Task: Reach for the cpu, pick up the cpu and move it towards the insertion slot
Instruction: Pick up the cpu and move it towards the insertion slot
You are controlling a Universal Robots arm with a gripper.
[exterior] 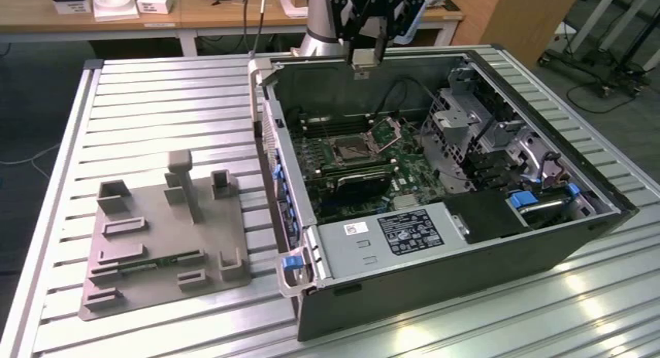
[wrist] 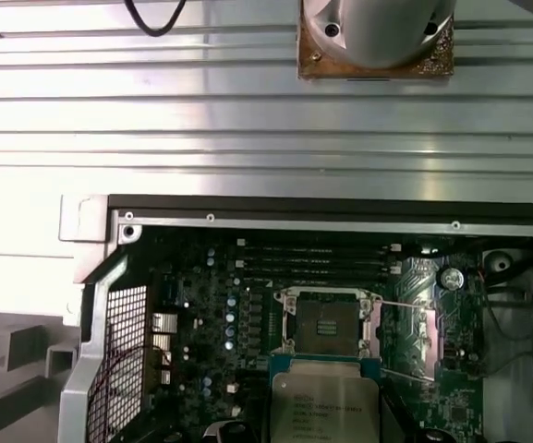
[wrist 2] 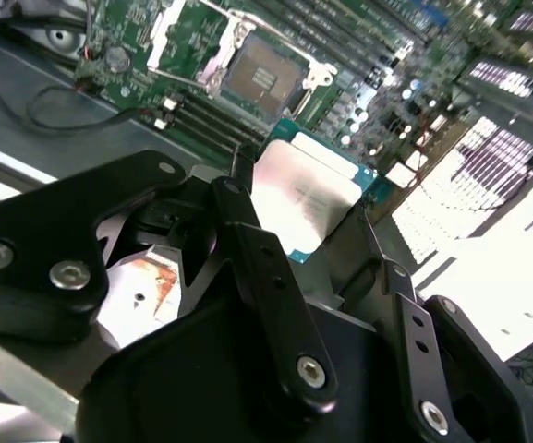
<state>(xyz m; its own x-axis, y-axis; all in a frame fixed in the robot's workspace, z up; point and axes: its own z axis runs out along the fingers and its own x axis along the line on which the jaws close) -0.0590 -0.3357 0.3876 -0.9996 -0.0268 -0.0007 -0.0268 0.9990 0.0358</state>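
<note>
Silvery-white and edged in teal-green, the cpu [wrist 2: 310, 198] sits clamped between the pincer's [wrist 2: 314, 242] black fingers [wrist 2: 248, 242], which are clenched on its sides. In the exterior view the pincer [exterior: 365, 60] hangs above the far rim of the open computer case [exterior: 433, 242], with the cpu [exterior: 365, 58] at its tip, well above the motherboard [exterior: 351, 161]. The insertion slot [exterior: 354, 147] lies on that board with its metal frame around a dark centre and its hinged plate [exterior: 392, 131] tilted up beside it. In both wrist views the cpu [wrist: 326, 406] appears just beside the insertion slot [wrist: 326, 323], with the long memory slots [wrist: 312, 258] running along the socket's other side; the socket [wrist 2: 261, 74] also shows past the chip in the second wrist view. On the ribbed metal table [exterior: 154, 87], toward the exterior view's left, rests a grey plastic tray [exterior: 165, 242] with upright blocks, well apart from the pincer. A wooden desk [exterior: 134, 18] stands behind the table.
</note>
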